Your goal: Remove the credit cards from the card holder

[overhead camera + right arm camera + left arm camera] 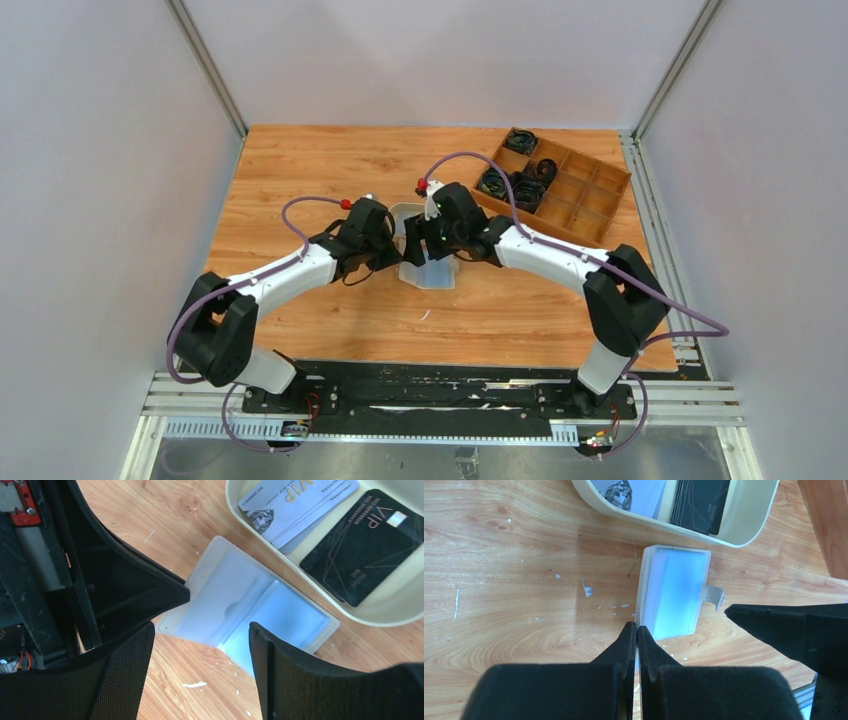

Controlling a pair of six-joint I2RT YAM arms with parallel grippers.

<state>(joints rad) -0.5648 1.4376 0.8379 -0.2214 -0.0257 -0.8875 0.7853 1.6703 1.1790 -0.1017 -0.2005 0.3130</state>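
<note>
The card holder (235,595) lies open and flat near the middle of the table (300,170), with its pale blue plastic sleeves (676,592) showing. The left tool (636,630) has its jaws together, tips at the holder's near corner; whether they pinch a leaf is hard to tell. The right tool (200,630) hangs over the holder with jaws apart, one either side. Just beyond the holder sits a cream dish (744,535) with a black card (365,545) and pale cards (295,505), cut off by the frame. From above, both tools hide most of the holder. A wooden tray (590,200) sits at the far right corner.
</note>
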